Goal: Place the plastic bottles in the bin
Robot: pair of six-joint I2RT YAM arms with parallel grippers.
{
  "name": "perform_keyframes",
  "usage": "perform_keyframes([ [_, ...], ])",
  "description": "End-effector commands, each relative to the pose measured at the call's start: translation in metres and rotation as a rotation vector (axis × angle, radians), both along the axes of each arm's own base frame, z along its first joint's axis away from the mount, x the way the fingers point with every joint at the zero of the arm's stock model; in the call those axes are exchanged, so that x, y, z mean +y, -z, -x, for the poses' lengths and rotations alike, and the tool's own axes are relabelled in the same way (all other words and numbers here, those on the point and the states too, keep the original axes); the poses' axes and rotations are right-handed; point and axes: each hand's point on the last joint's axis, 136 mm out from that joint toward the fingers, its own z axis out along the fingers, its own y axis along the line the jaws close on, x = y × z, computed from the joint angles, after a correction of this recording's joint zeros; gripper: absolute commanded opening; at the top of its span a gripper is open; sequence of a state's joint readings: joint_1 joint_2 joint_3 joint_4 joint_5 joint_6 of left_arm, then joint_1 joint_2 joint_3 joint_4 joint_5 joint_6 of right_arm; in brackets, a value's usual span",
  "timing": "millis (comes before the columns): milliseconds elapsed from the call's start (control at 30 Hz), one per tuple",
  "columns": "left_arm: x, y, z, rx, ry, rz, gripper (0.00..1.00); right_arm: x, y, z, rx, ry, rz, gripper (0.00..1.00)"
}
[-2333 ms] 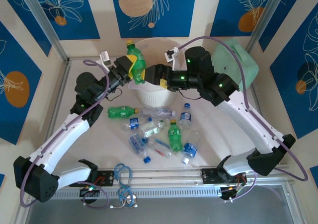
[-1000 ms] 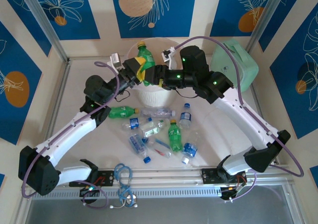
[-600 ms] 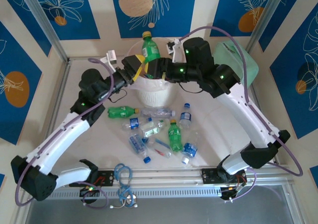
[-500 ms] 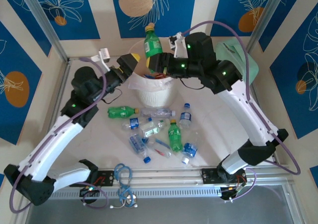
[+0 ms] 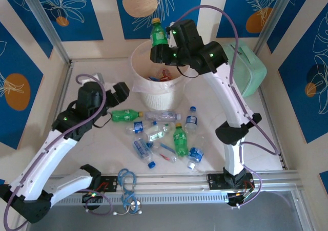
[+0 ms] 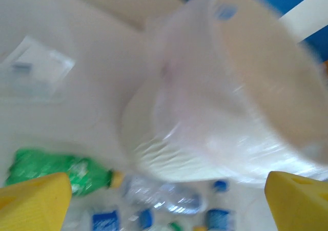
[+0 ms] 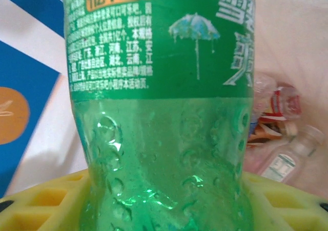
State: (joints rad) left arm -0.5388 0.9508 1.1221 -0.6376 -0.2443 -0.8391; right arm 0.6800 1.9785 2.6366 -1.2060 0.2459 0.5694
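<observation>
**Green bottle held up over the bin**

The right gripper (image 5: 159, 51) is raised at the far side of the bin (image 5: 137, 73), pinching a green bottle (image 5: 158, 35) low on its body. The bottle stands upright with its yellow cap on top, and from above it sits about over the far rim. In the right wrist camera the yellow pads (image 7: 43, 200) press in on both sides of its dimpled base, with the label above them. Past the bottle, down inside the bin, lie binned bottles (image 7: 279, 105): clear ones and one with a red-orange label.

The left gripper (image 5: 122, 91) is held well above the table just left of the bin, near its wall but apart from it. Its jaws are spread wide with nothing between them. The left wrist camera is blurred, but the yellow fingertips (image 6: 33, 200) show at the two lower corners, with the lined bin wall ahead.

On the table in front of the bin sit the loose bottles (image 5: 164, 136) in a cluster. A lying bottle (image 5: 122, 116), green, is at the left. Another green one (image 5: 180, 140) is in the middle, with blue-labelled clear ones (image 5: 191, 120) around it.

A small clear bag (image 6: 36, 69) lies flat left of the bin. A mint case (image 5: 252, 69) sits to the bin's right, by the wall.
</observation>
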Motion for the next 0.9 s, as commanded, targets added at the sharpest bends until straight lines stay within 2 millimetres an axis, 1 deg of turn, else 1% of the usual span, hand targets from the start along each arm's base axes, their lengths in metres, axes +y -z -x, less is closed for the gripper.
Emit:
perform_keyframes([
  [0,0.013,0.036,0.019,0.119,-0.039,-0.013,0.93,-0.013,0.013,-0.006,0.001,0.025,0.092,0.56],
  [100,0.015,0.062,0.027,0.188,-0.053,-0.008,0.91,-0.01,0.026,-0.014,0.016,0.023,0.114,0.56],
  [267,0.014,0.094,0.036,0.28,-0.07,0.01,0.87,-0.006,0.048,-0.026,0.051,0.019,0.144,0.56],
  [333,0.017,0.106,0.039,0.311,-0.087,-0.002,0.88,-0.005,0.057,-0.029,0.068,0.018,0.155,0.57],
  [433,0.025,0.116,0.042,0.338,-0.122,-0.023,0.93,-0.003,0.067,-0.031,0.089,0.015,0.171,0.63],
  [533,0.031,0.122,0.041,0.356,-0.161,-0.021,0.98,-0.002,0.072,-0.03,0.092,0.015,0.186,0.78],
  [600,0.034,0.127,0.037,0.387,-0.19,-0.007,0.99,-0.001,0.069,-0.029,0.081,0.015,0.187,0.84],
  [667,0.035,0.135,0.033,0.43,-0.22,0.029,0.98,-0.001,0.061,-0.027,0.067,0.014,0.178,0.88],
  [767,0.036,0.147,0.026,0.481,-0.269,0.073,0.98,-0.002,0.045,-0.02,0.035,0.005,0.161,0.9],
  [867,0.035,0.159,0.016,0.519,-0.317,0.136,0.96,-0.003,0.026,-0.006,-0.005,-0.007,0.148,0.9],
])
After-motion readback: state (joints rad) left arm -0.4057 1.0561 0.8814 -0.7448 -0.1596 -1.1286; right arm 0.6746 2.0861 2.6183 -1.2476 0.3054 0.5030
